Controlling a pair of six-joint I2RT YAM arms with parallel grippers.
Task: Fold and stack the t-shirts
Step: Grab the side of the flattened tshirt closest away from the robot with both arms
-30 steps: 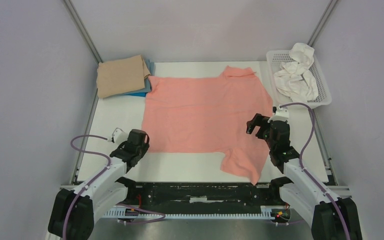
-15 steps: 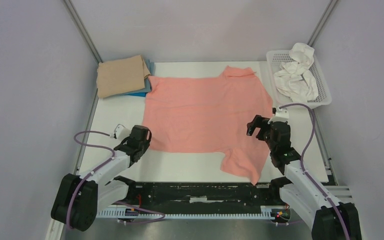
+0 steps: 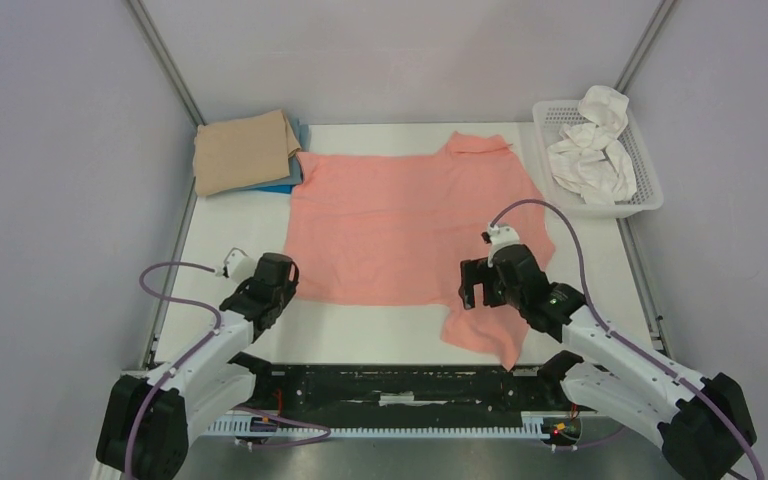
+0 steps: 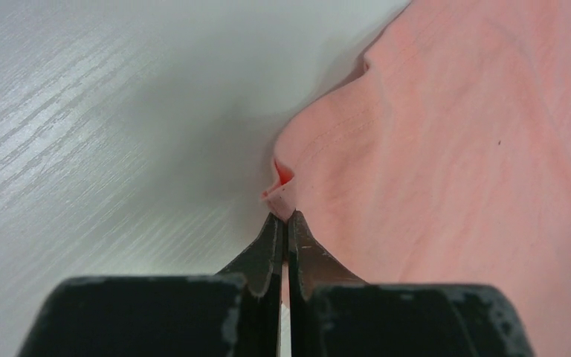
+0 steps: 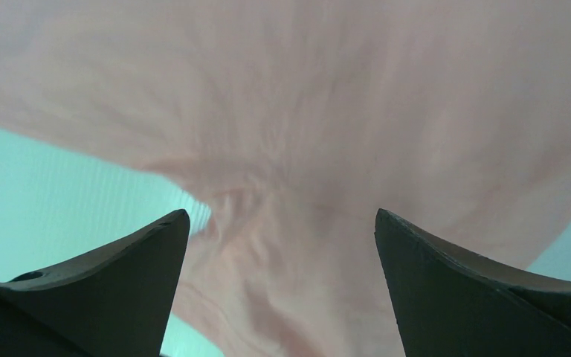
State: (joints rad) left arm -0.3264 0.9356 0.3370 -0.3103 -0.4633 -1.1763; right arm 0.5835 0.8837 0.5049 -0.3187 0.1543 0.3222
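Black left end effector (image 4: 288, 217): fingers pressed together, with a small fold of the salmon-pink t-shirt (image 3: 410, 215) pinched at the tips. The grip is on the cloth's edge at its near-left corner.
Right end effector (image 5: 281, 219): fingers spread wide over pink cloth, where the near sleeve meets the body of the shirt. Neither view shows whether the tips touch the cloth.
Hidden, left arm: in the top view the wrist housing covers the fingertips and the pinched corner. Only the left wrist view shows the grip.
Hidden, right arm: the wrist covers part of the shirt's near-right edge in the top view. The right wrist view is soft, and folds there are hard to make out.
Salmon-pink t-shirt: spread flat across the middle of the surface (image 3: 230, 235), collar at the right edge. One sleeve reaches the near edge, and its far-left corner lies just beside the folded stack.
Tan t-shirt (image 3: 242, 150): folded, in the far-left corner, lying on top of the stack.
Blue t-shirt (image 3: 286, 181): under the tan one, with only a narrow strip showing along the stack's right side.
Basket (image 3: 643, 197): white mesh, at the far-right corner, apart from the pink shirt.
Basket contents: crumpled white cloth (image 3: 590, 160) heaped above the rim. What the pieces are cannot be told.
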